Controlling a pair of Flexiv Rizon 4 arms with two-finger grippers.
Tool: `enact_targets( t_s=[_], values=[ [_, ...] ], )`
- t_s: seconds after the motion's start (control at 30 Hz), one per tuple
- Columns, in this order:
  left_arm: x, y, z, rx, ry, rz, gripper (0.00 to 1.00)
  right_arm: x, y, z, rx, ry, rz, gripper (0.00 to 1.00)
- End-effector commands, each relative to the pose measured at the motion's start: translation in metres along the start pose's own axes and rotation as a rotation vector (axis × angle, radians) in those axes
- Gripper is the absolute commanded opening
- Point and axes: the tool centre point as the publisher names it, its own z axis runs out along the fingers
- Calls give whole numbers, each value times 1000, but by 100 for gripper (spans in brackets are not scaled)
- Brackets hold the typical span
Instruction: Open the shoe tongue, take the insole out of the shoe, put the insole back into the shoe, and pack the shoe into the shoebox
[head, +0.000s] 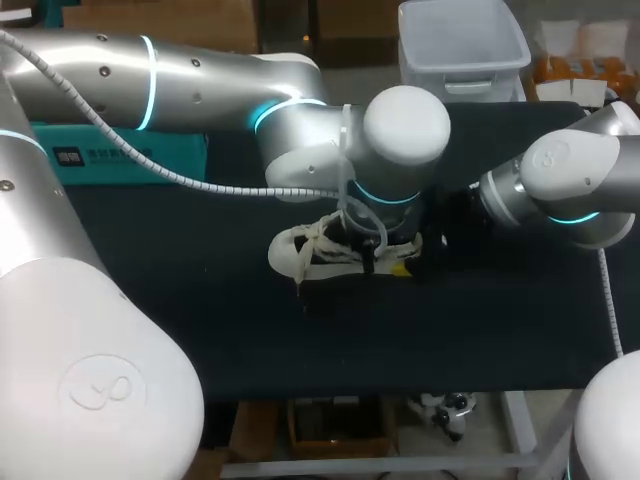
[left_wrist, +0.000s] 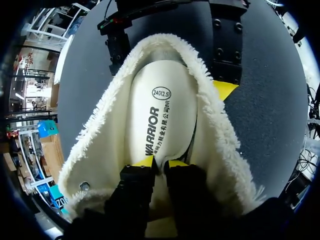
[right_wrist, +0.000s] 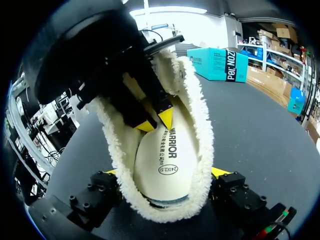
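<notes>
Fleece-lined shoe (left_wrist: 97, 132) holds the insole (left_wrist: 162, 112); left gripper (left_wrist: 161, 163) pinches it.

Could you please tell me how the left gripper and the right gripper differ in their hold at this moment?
The left gripper reaches inside the shoe; the right gripper sits outside, at its heel. The left gripper's jaws are nearly together, pinching the insole; the right gripper's jaws stand wide apart, clamping the heel's sides. Both have yellow tips and are shut on something.

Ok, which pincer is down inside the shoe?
The left pincer: its tips sit on the insole inside the shoe; the right pincer grips it from outside.
</notes>
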Motion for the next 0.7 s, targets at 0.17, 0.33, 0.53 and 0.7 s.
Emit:
enact_targets(
  t_s=[0.17, 0.33, 0.53, 0.7],
  values=[
    [-17, 1, 111, 22, -28, -9, 0, 3, -6, 4, -2, 6, -2, 0],
    [-24, 3, 87, 52, -18, -7, 0, 3, -6, 4, -2, 6, -2, 0],
    [-28, 5, 53, 99, 0, -5, 0, 3, -6, 4, -2, 6, -2, 0],
    [-28, 1, 24, 138, 24, -7, 0, 3, -6, 4, -2, 6, -2, 0]
  ],
)
